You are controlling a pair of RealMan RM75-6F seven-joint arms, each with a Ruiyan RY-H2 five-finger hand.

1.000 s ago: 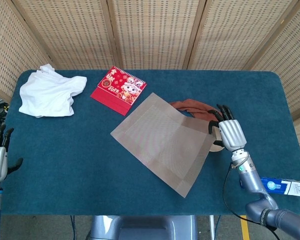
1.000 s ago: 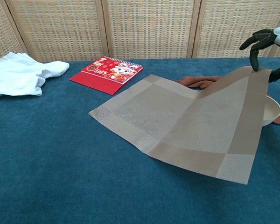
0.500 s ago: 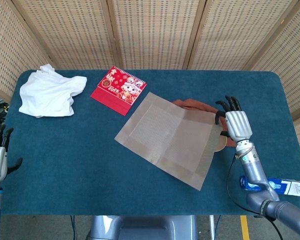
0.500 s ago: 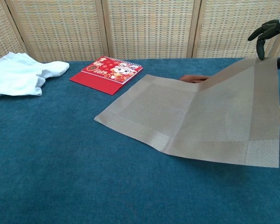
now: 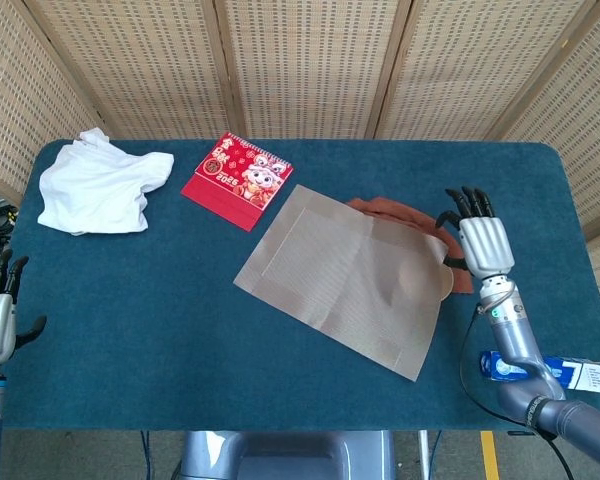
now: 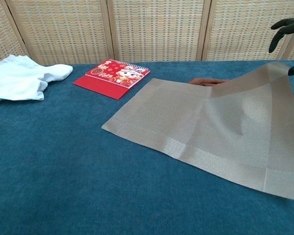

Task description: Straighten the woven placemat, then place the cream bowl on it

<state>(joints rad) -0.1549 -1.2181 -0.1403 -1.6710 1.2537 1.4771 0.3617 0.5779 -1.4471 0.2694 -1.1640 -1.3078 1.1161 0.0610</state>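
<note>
My right hand [image 5: 483,244] has let go, fingers apart; the placemat [image 5: 345,275] now drapes over the bowl [image 5: 445,282], still crooked.

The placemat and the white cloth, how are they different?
The woven placemat is tan and spread out in a flat sheet, while the white cloth is crumpled into a heap. The placemat lies near the right hand, with its right side raised; the cloth sits in the table's far left corner, with no hand near it. Both rest on the blue table.
</note>
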